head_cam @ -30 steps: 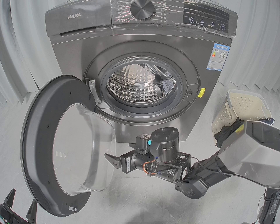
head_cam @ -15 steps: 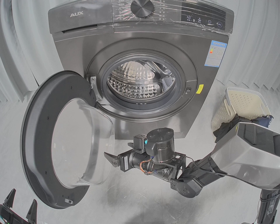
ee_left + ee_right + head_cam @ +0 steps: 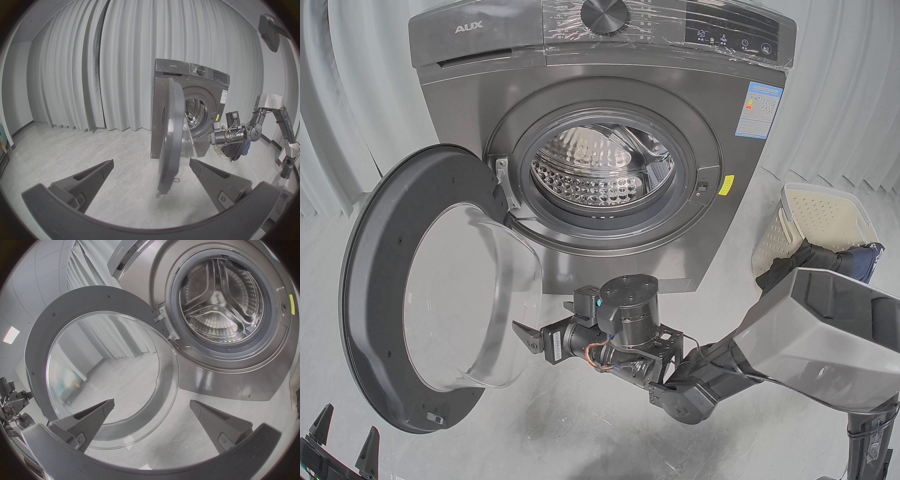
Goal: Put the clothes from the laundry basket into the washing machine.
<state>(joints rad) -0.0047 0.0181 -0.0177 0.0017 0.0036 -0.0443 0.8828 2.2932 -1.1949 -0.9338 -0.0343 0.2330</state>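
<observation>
Head view: the whole picture has shifted since the earlier frames, so the camera has moved. The right gripper [image 3: 524, 334] stays low before the washing machine [image 3: 600, 75], just beside the glass of its open door [image 3: 381, 250]. Dark clothes [image 3: 819, 256] hang over the rim of the laundry basket [image 3: 825, 212], which stands on the floor by the machine's right front corner. A blue label [image 3: 758, 109] and a yellow sticker [image 3: 726, 185] mark the front; their print is too small to read.

Left wrist view: the left gripper [image 3: 150, 162] has its fingers spread, holding nothing, and faces the door's edge.

Right wrist view: the right gripper's fingers are spread wide with nothing between them, and the drum [image 3: 218, 302] lies ahead.
</observation>
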